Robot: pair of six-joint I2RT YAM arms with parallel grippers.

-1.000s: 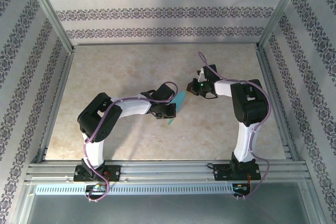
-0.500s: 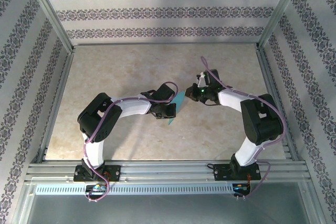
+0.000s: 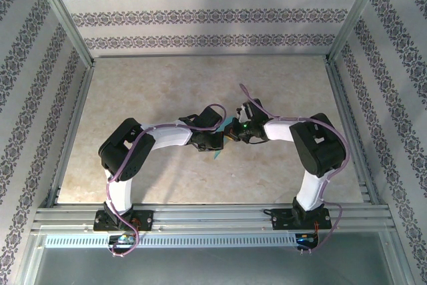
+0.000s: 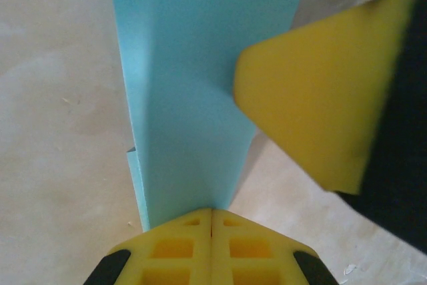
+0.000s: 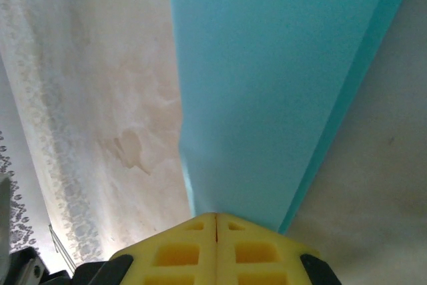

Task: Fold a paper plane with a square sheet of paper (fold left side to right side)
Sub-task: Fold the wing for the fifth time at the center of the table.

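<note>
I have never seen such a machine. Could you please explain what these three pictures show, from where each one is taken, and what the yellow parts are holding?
This is a robot with two arms bolted at the near edge of a table. The wide picture comes from a camera above and behind them, so the left arm is on the left and the right arm is on the right. Each close picture comes from a camera on one wrist. The yellow parts are gripper fingers. The left gripper is shut on a folded blue paper. The right gripper is shut but empty, with its tips at the same paper. They meet near the table's middle.
</note>
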